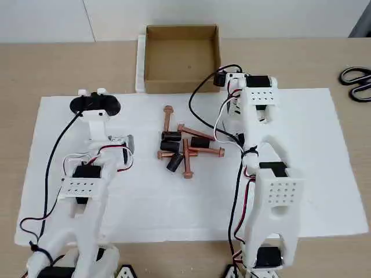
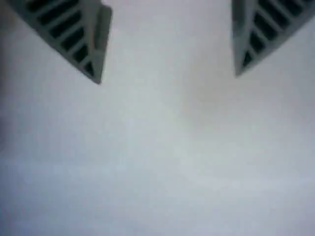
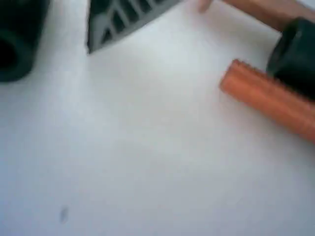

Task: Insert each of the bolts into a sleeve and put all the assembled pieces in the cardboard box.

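A cardboard box (image 1: pixel 182 58) sits open at the far edge of a desk (image 1: pixel 58 63), just beyond a white sheet (image 1: pixel 174 202). In the middle of the sheet lies a loose heap of copper bolts (image 1: pixel 186 152) and black sleeves (image 1: pixel 171 137), none in the box. The left claw (image 2: pixel 167 78) hangs spread apart over bare sheet, left of the heap. The right claw (image 1: pixel 231 110) is just right of the heap, near a bolt; whether it is apart or together cannot be told. Scissors (image 1: pixel 356 81) lie at the desk's right edge.
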Tool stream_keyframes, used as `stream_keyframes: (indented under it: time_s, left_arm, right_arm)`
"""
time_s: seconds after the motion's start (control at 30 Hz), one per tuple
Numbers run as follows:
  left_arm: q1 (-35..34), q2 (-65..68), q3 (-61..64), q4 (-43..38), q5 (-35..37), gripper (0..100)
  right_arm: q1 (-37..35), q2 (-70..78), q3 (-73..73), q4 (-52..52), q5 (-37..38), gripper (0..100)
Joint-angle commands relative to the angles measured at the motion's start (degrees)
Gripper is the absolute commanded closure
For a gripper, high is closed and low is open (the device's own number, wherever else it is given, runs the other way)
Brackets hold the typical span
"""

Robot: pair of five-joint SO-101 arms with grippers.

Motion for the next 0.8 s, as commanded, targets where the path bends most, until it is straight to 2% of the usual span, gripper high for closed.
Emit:
stream_keyframes:
  time_s: [0.0, 0.33, 0.7, 0.77]
  left_arm:
    - [0.0, -1.93, -0.22, -1.41, 0.18, 83]
    - [0.0, -1.93, -0.22, -1.41, 0.18, 83]
    - [0.0, -1.93, -0.22, -1.41, 0.18, 83]
    - [0.0, -1.85, -0.22, -1.41, 0.18, 83]
  right_arm:
    - [0.04, -2.95, -2.2, -1.19, 0.7, 80.5]
    - [0.13, 0.75, -1.93, -2.51, 1.76, 81.3]
    - [0.57, 3.56, -2.55, -2.07, 1.76, 98.9]
    - [0.57, 3.47, -4.22, -0.48, 1.76, 99.3]
